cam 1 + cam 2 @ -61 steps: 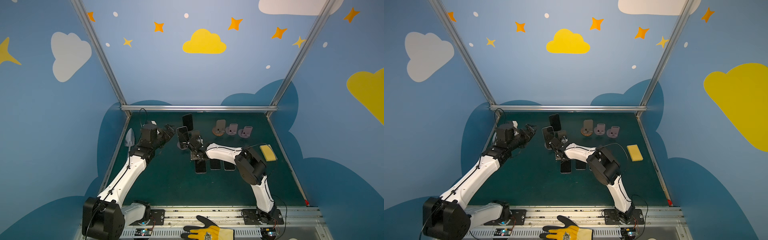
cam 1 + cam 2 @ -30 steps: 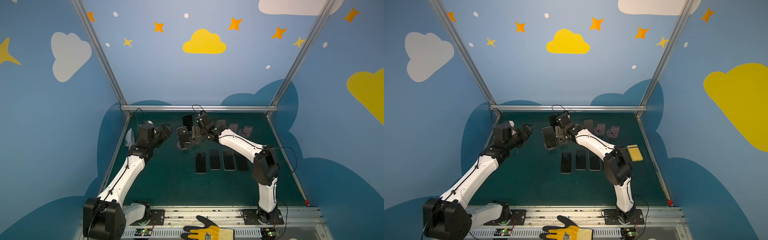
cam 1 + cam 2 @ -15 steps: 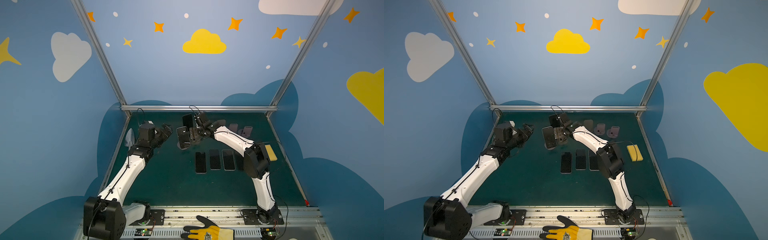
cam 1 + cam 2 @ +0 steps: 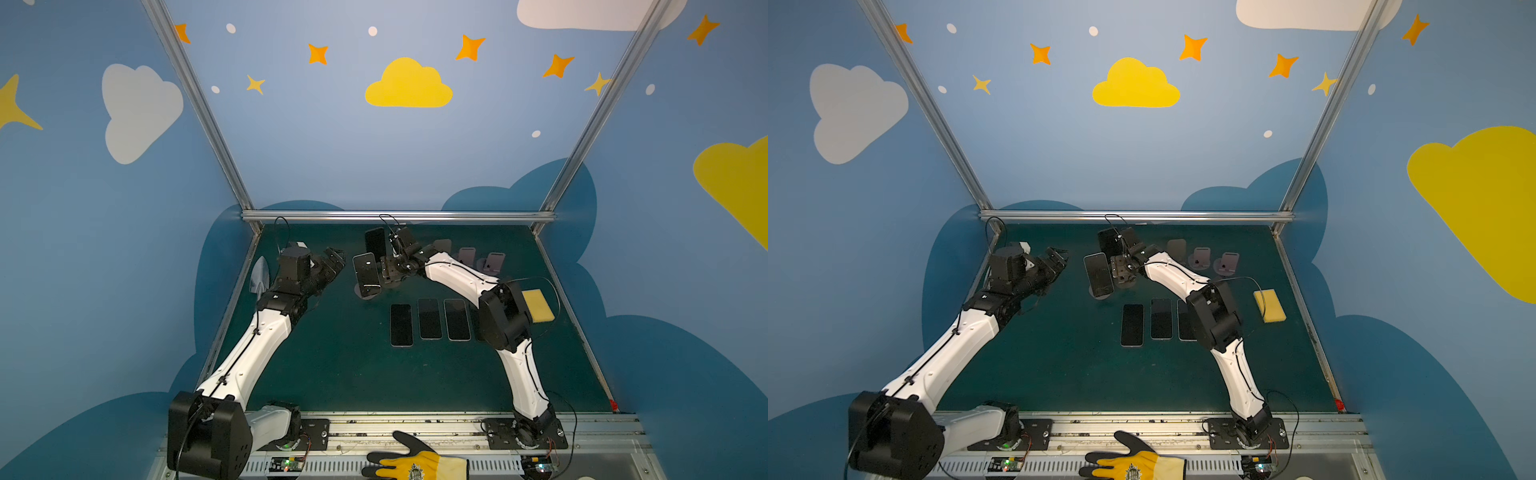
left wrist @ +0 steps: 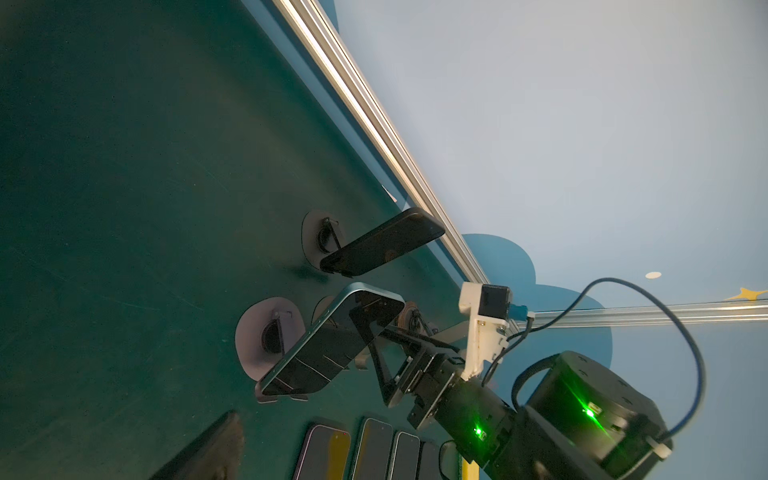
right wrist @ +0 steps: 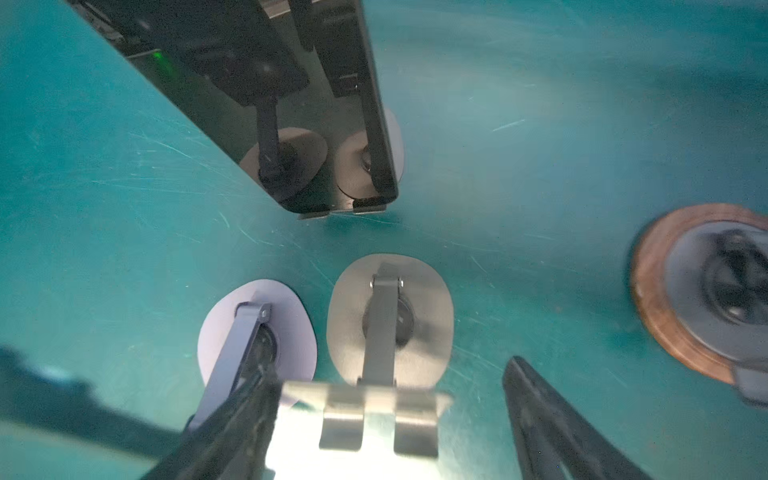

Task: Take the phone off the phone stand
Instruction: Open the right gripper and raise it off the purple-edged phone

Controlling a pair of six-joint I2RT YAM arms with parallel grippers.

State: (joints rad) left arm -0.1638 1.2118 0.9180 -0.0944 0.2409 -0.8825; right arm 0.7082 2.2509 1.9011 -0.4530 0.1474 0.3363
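Note:
A teal-edged phone point(image 4: 366, 274) point(image 5: 332, 340) leans on a lilac phone stand point(image 5: 266, 336) point(image 6: 257, 328) at mid table. A black phone point(image 4: 375, 241) point(image 5: 382, 241) rests on another stand behind it. My right gripper point(image 4: 387, 272) point(image 6: 386, 415) is open just to the right of the teal-edged phone. In the right wrist view its fingers straddle the cradle of an empty grey stand point(image 6: 388, 328), and one finger point(image 6: 232, 415) lies along the lilac stand's arm. My left gripper point(image 4: 334, 259) point(image 4: 1054, 259) hangs open to the left of the phone, apart from it.
Three phones point(image 4: 429, 318) lie flat in a row in front of the stands, and a further one is partly hidden by my right elbow. Empty stands point(image 4: 466, 255) sit at the back right. A yellow sponge point(image 4: 537, 305) lies right, and a glove point(image 4: 415, 461) on the front rail.
My right gripper left the row of flat phones, swung to the back, then came down and left close to the right of the teal-edged phone. The left arm has hardly moved.

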